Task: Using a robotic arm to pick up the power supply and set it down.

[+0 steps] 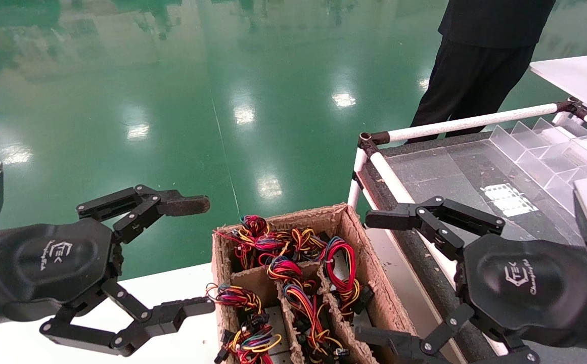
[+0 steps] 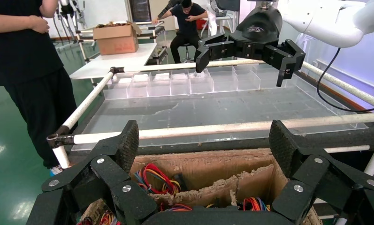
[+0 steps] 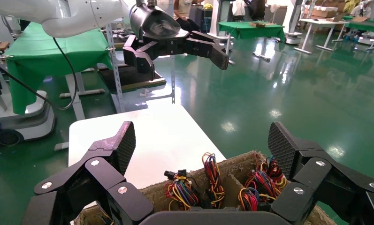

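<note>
- Both claws are held wide open and empty: the left gripper (image 1: 169,260) beside the cardboard box (image 1: 374,283), the right gripper (image 1: 381,275) at its other side.
- The power supplies (image 1: 293,273) are probably buried under wire bundles in the box compartments on the white table (image 1: 172,344).
- One bundle should be straddled squarely before closing.

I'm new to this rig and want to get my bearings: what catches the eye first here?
The cardboard box low in the middle, its compartments stuffed with bright red, yellow and blue wire bundles. Flanking it hang two black pincers, both open: the left pincer over the white table, the right pincer by the box's far side. Behind stretches a glossy green floor.
</note>
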### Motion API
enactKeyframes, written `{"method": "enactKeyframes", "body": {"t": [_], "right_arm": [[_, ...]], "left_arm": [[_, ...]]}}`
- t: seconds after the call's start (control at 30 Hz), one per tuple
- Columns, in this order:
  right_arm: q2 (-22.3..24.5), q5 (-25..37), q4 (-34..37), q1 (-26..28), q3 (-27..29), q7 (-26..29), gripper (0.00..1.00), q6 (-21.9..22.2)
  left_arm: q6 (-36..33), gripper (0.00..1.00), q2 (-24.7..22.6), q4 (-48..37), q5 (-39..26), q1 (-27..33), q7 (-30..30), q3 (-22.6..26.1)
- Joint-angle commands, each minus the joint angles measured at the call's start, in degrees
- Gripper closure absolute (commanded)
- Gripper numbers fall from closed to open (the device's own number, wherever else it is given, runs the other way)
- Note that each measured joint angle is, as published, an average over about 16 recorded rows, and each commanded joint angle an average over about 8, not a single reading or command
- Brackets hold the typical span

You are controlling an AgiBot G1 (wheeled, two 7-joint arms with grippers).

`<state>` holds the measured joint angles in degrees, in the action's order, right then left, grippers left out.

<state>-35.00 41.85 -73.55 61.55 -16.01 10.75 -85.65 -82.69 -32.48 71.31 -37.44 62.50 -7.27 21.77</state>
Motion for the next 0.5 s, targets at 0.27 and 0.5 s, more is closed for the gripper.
{"method": "enactKeyframes", "body": {"t": [0.27, 0.5], "right_arm": [[0.0, 0.0, 0.0, 0.0, 0.0, 0.0, 0.0, 0.0], [0.0, 0.0, 0.0, 0.0, 0.0, 0.0, 0.0, 0.0]], "left_arm": [[0.0, 1.0, 0.0, 0.0, 0.0, 0.0, 0.0, 0.0], [0.0, 1.0, 0.0, 0.0, 0.0, 0.0, 0.0, 0.0]]}}
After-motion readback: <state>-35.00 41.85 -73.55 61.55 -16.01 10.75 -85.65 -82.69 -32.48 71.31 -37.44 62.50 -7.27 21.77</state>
